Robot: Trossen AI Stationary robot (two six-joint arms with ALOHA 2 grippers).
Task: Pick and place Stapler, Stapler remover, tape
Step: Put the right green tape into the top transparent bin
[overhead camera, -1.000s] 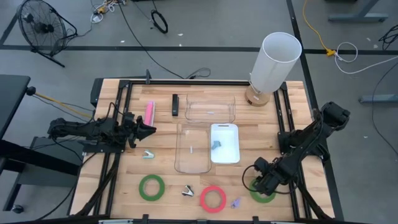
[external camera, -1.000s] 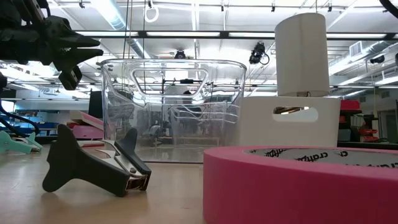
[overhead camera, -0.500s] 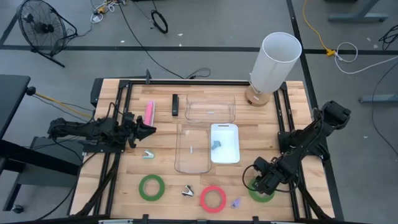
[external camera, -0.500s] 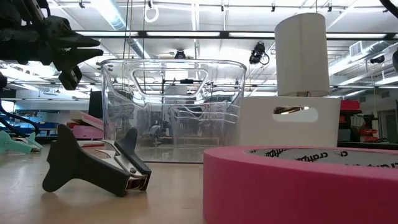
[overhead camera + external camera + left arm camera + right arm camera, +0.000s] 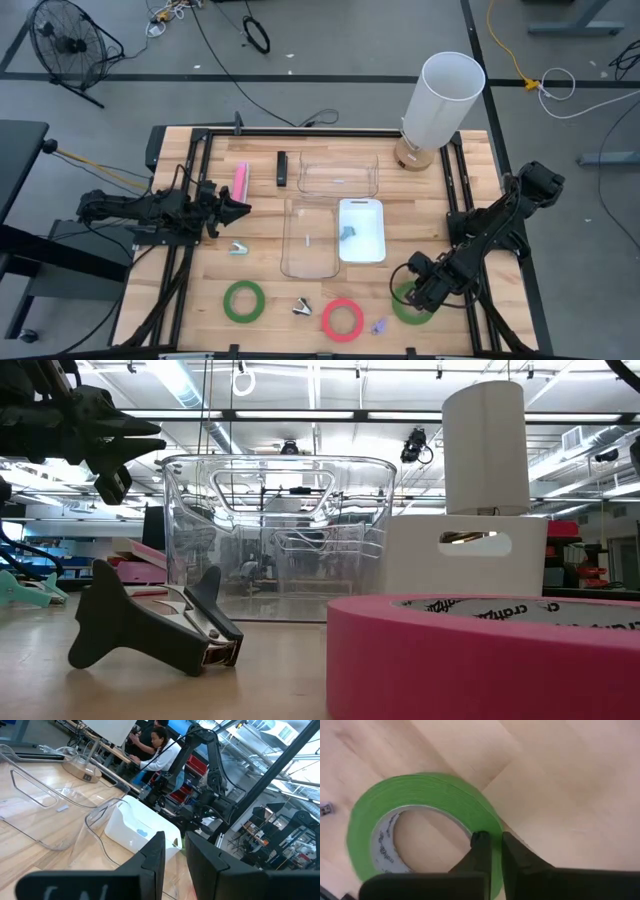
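The right gripper [image 5: 491, 851] is now pinching the wall of the green tape ring [image 5: 427, 805] at the near right of the table — one finger inside the hollow, one outside, where a second ago those fingers were standing wide over the ring. In the high view the ring [image 5: 405, 305] is showing a little more from under the gripper [image 5: 422, 291] than it was, so the squeeze is probably nudging it. It is lying flat on the wood, so the grasp looks made and the lift is what remains.

Level with it along the near edge, the red-pink tape [image 5: 342, 319] and the other green tape [image 5: 244, 301] are sitting untouched, with a dark staple remover [image 5: 302, 308] between them and a small purple piece [image 5: 379, 325] just beside the pink ring.

Farther in, the clear bin [image 5: 310, 238] and the white bin [image 5: 361, 230] are waiting side by side — either could be the drop point, I cannot tell which.

The left gripper [image 5: 232, 207] is hovering at mid-left, unchanged, its fingers nearly closed on nothing, beyond a pale remover [image 5: 239, 248]. At the far side a pink stapler [image 5: 240, 178] and a black one [image 5: 282, 168] are lying next to another clear bin [image 5: 339, 173].
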